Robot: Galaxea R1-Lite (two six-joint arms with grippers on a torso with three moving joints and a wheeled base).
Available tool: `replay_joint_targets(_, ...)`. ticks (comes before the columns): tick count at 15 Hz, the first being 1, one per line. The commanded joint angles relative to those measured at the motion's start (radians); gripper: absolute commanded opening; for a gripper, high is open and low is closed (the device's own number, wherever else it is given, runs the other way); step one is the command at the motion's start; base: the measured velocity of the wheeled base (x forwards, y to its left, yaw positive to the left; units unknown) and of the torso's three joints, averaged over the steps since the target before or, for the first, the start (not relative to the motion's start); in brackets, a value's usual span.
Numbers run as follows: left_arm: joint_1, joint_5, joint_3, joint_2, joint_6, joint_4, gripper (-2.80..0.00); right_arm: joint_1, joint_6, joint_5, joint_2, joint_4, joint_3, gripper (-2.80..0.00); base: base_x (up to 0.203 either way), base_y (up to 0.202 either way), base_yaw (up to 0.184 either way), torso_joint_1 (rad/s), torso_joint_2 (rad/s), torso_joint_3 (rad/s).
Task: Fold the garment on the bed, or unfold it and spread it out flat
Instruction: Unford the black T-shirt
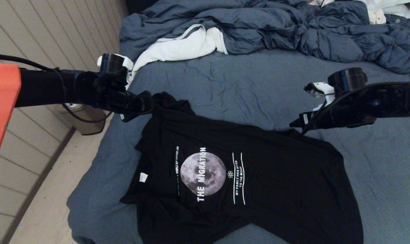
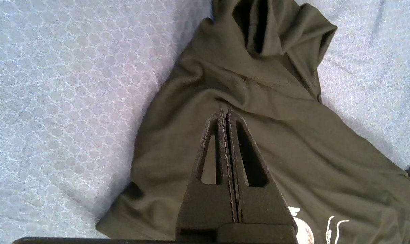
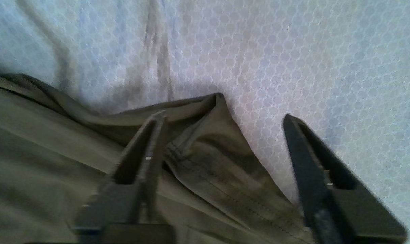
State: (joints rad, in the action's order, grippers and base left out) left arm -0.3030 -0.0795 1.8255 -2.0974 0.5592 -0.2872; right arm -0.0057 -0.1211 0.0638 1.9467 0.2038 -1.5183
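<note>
Garment: one black T-shirt (image 1: 245,176) lying print-up on the bed (image 1: 245,84), mostly spread, with wrinkles along its far edge and one sleeve bunched up at the far-left corner.
Print: one grey moon (image 1: 203,174) with white "THE MIGRATION" lettering across it, plus two thin white lines framing smaller text beside it.
Label: one small white tag (image 1: 143,177) on the shirt near its left edge.
Bed: one, covered in a blue-grey sheet, far wider than the shirt.
Left claw (image 2: 226,113): clenched, fingers pressed flat together with no cloth between them, poised over the bunched sleeve.
Right claw (image 3: 222,118): released, its two fingers spread wide apart above the shirt's hemmed far-right corner; one finger over the cloth, the other over bare sheet.
Duvet: one rumpled blue-grey duvet (image 1: 293,30) heaped along the far side of the bed.
White cloth: one white piece (image 1: 181,47) with a grey-striped edge, tucked against the duvet, well apart from the shirt.
</note>
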Motion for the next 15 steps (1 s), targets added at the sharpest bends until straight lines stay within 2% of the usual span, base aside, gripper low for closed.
replay_joint_targets(1, 0.001, 0.000, 0.001, -0.003, 0.004, -0.001, -2.80, 0.000, -0.002, 0.001, 0.006, 0.002, 0.001, 0.00, 0.000, 0.000, 0.000, 0.000, 0.00, 0.000)
replay_joint_targets(3, 0.000, -0.002, 0.001, -0.007, 0.004, -0.001, -2.80, -0.002, -0.009, 0.001, 0.000, 0.006, 0.007, 0.00, 0.000, 0.000, 0.000, 0.000, 0.00, 0.000)
replay_joint_targets(7, -0.007, -0.002, -0.002, -0.013, 0.005, -0.001, -2.80, -0.013, -0.134, 0.002, 0.002, 0.005, 0.067, 0.00, 0.000, 0.000, 0.000, 0.000, 0.00, 0.000)
replay_joint_targets(15, -0.013, -0.008, -0.002, -0.024, 0.008, -0.001, -2.80, -0.021, -0.146, 0.002, 0.045, 0.002, 0.063, 0.00, 0.000, 0.000, 0.000, 0.000, 0.00, 0.000)
